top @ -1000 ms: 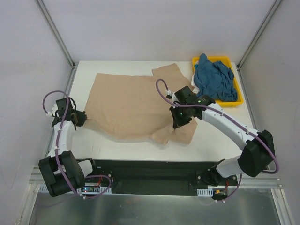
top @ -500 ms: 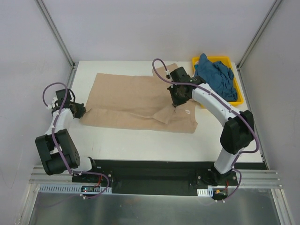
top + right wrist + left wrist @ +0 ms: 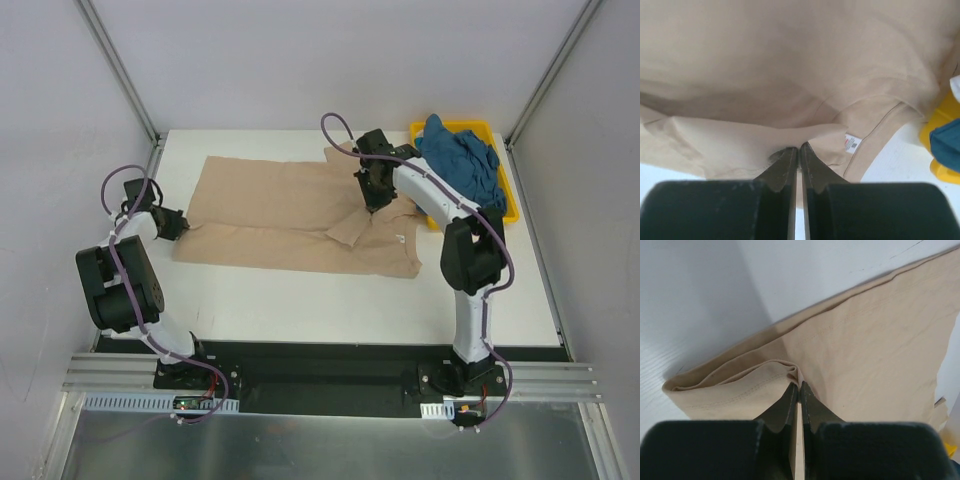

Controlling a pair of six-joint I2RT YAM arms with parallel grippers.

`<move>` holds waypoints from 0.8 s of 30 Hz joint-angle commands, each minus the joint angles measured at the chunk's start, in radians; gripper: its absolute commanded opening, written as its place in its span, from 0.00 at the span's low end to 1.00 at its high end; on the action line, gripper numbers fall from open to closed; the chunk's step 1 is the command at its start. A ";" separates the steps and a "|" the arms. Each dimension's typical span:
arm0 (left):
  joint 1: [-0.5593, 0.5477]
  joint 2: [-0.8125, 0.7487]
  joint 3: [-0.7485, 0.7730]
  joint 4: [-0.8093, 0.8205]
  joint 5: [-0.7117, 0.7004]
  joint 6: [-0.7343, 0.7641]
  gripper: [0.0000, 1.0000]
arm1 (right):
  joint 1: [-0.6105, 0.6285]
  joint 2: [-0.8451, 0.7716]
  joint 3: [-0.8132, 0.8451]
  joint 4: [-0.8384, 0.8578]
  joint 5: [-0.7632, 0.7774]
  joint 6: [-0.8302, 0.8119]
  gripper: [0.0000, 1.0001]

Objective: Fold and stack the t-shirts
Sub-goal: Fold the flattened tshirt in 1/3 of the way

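Note:
The tan t-shirt (image 3: 280, 215) lies across the white table as a long folded band, its white neck label (image 3: 398, 238) near the right end. My left gripper (image 3: 183, 226) sits at the band's left end, shut on a pinch of doubled tan cloth (image 3: 880, 340). Over the collar area my right gripper (image 3: 371, 204) is shut on a raised fold of the same shirt (image 3: 790, 60), just left of the label (image 3: 852, 143). The teal t-shirt (image 3: 458, 170) lies crumpled in the yellow tray (image 3: 490, 220) at the back right.
White walls and metal frame posts (image 3: 120, 75) close in the table on the left, right and back. The yellow tray's corner (image 3: 945, 117) shows close to the right gripper. Bare table (image 3: 300, 305) runs between the shirt and the black base rail (image 3: 320, 365).
Both grippers have carried the shirt's near edge away from the bases and over its far part. The shirt now lies as a narrower folded band, with both arms stretched farther back.

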 commanded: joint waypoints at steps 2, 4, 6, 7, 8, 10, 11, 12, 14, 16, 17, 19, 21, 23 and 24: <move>-0.009 0.021 0.052 0.029 0.000 0.031 0.23 | -0.019 0.105 0.149 -0.042 0.103 -0.019 0.08; -0.009 -0.015 0.040 0.029 -0.018 0.033 0.75 | -0.019 0.145 0.207 -0.081 0.120 -0.019 0.20; -0.009 -0.076 0.022 0.029 -0.043 0.039 0.99 | -0.019 0.142 0.218 -0.095 0.122 -0.016 0.54; -0.009 -0.097 0.014 0.027 -0.047 0.044 0.99 | -0.019 0.132 0.208 -0.095 0.110 -0.013 0.67; -0.009 -0.123 0.008 0.027 -0.052 0.050 0.99 | -0.019 0.098 0.197 -0.092 0.102 -0.010 0.78; -0.011 -0.195 -0.017 0.024 -0.049 0.068 0.99 | -0.019 0.049 0.124 -0.073 0.081 0.004 0.97; -0.011 -0.219 -0.024 0.024 -0.043 0.074 1.00 | -0.017 -0.007 0.084 -0.041 0.049 0.010 0.97; -0.011 -0.264 -0.044 0.023 -0.027 0.090 0.99 | -0.017 -0.040 0.044 -0.020 0.025 0.018 0.96; -0.014 -0.305 -0.066 0.020 0.000 0.108 0.99 | -0.016 -0.144 -0.105 0.069 -0.074 0.043 0.96; -0.013 -0.354 -0.099 0.020 0.055 0.136 0.99 | -0.016 -0.204 -0.250 0.137 -0.225 0.070 0.96; -0.014 -0.370 -0.113 0.020 0.074 0.142 0.99 | -0.017 -0.241 -0.284 0.196 -0.270 0.082 0.96; -0.013 -0.407 -0.153 0.021 0.120 0.156 0.99 | -0.011 -0.256 -0.341 0.241 -0.361 0.110 0.96; -0.014 -0.436 -0.190 0.020 0.140 0.165 0.99 | 0.000 -0.243 -0.377 0.275 -0.381 0.138 0.96; -0.013 -0.454 -0.213 0.015 0.144 0.174 0.99 | 0.018 -0.201 -0.368 0.275 -0.387 0.148 0.96; -0.013 -0.471 -0.230 0.010 0.138 0.174 0.99 | 0.023 -0.189 -0.362 0.277 -0.392 0.148 0.96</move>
